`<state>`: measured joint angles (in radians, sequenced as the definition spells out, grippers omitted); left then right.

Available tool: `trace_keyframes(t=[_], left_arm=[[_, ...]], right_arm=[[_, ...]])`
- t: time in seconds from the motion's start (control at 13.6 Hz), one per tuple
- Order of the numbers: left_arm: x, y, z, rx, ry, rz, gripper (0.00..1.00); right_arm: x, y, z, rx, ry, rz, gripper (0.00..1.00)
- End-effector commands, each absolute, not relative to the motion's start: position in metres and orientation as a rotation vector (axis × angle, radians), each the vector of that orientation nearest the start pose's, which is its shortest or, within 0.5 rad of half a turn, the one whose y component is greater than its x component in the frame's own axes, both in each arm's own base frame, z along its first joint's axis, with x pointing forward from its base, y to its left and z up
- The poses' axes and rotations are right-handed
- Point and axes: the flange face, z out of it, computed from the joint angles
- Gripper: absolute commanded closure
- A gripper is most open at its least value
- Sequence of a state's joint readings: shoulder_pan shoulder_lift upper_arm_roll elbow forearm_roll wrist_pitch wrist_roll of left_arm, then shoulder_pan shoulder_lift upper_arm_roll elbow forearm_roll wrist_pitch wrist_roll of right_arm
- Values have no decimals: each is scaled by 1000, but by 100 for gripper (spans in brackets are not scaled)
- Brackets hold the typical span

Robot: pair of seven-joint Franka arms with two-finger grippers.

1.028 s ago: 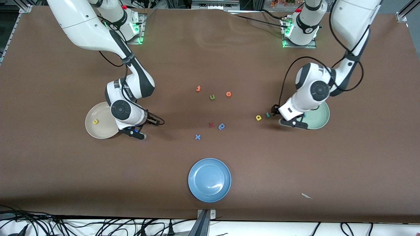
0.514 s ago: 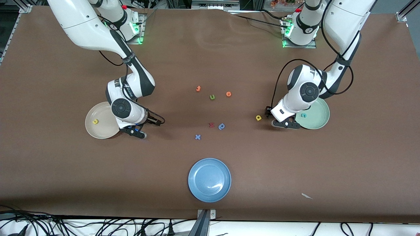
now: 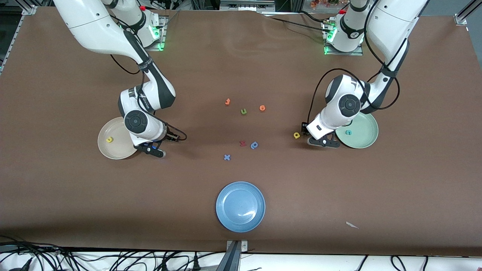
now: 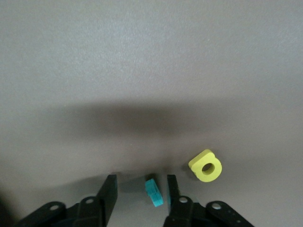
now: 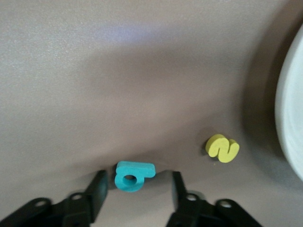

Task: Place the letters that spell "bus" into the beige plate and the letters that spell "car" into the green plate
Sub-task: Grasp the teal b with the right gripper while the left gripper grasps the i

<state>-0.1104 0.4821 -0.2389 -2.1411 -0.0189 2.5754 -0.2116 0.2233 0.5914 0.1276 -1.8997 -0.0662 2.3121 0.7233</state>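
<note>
In the left wrist view my left gripper [image 4: 142, 179] stands open on the table, its fingers on either side of the thin teal "r" [image 4: 154, 192], which is closer to one finger. The yellow "a" [image 4: 205, 166] lies just beside it. My right gripper [image 5: 138, 175] is open around the teal "b" [image 5: 132, 176], with the yellow "s" [image 5: 223, 148] nearby and the beige plate [image 5: 291, 104] at the edge. The beige plate [image 3: 103, 148] holds the yellow "u" [image 3: 109, 139]. The green plate [image 3: 365, 141] holds the teal "c" [image 3: 348, 132].
Mid-table lie two orange letters [image 3: 227, 101] [image 3: 262, 108], an olive "u" [image 3: 243, 111], a red letter [image 3: 243, 143], a blue "p" [image 3: 254, 145] and a blue "x" [image 3: 227, 157]. A blue plate [image 3: 240, 206] sits nearest the front camera; a white scrap [image 3: 352, 225] lies toward the left arm's end.
My left gripper has moved off the green plate onto the teal "r", uncovering the "c". Both grippers' fingers have narrowed. My right gripper has shifted slightly toward the beige plate.
</note>
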Motion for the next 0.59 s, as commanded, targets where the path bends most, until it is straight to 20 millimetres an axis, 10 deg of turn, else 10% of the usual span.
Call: trace_keyframes(t=[0.0, 0.51], left_arm=[[536, -199, 179, -3251, 142, 89, 60], [533, -200, 176, -3250, 144, 99, 70]], right_arm=[[571, 202, 183, -3143, 504, 245, 46], [570, 203, 191, -3134, 465, 193, 46]])
